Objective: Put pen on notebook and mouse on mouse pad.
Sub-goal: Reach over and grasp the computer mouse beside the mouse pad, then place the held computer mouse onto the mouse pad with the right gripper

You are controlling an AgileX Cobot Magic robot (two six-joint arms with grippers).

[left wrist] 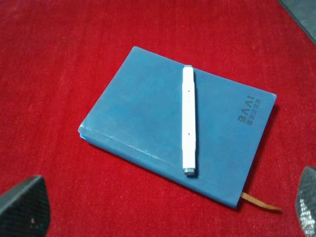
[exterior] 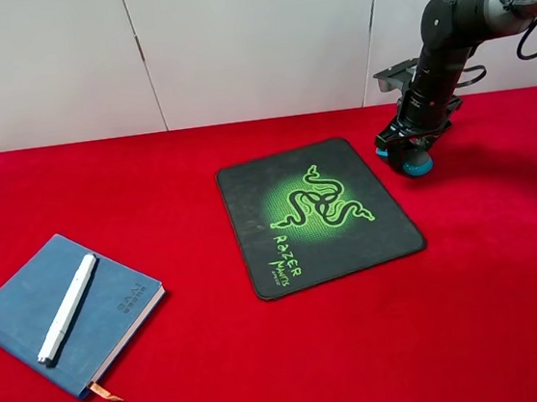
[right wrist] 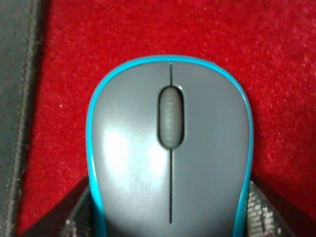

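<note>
The white pen [exterior: 67, 308] lies across the blue notebook [exterior: 28, 306] at the front left of the red table; both also show in the left wrist view, pen [left wrist: 189, 121] and notebook [left wrist: 138, 118]. My left gripper [left wrist: 165, 219] hovers above them, open, with its fingertips [left wrist: 22, 207] wide apart. To the right of the black mouse pad [exterior: 318, 210] is the grey and teal mouse [exterior: 418, 165], and my right gripper [exterior: 406, 151] is shut on its sides. The mouse [right wrist: 170, 148] fills the right wrist view, with the pad's edge [right wrist: 15, 98] just beside it.
A red cloth [exterior: 495, 311] covers the whole table. A white panelled wall [exterior: 250, 38] runs along the back. The notebook's orange ribbon [exterior: 106, 392] sticks out towards the front edge. The left arm does not show in the exterior high view.
</note>
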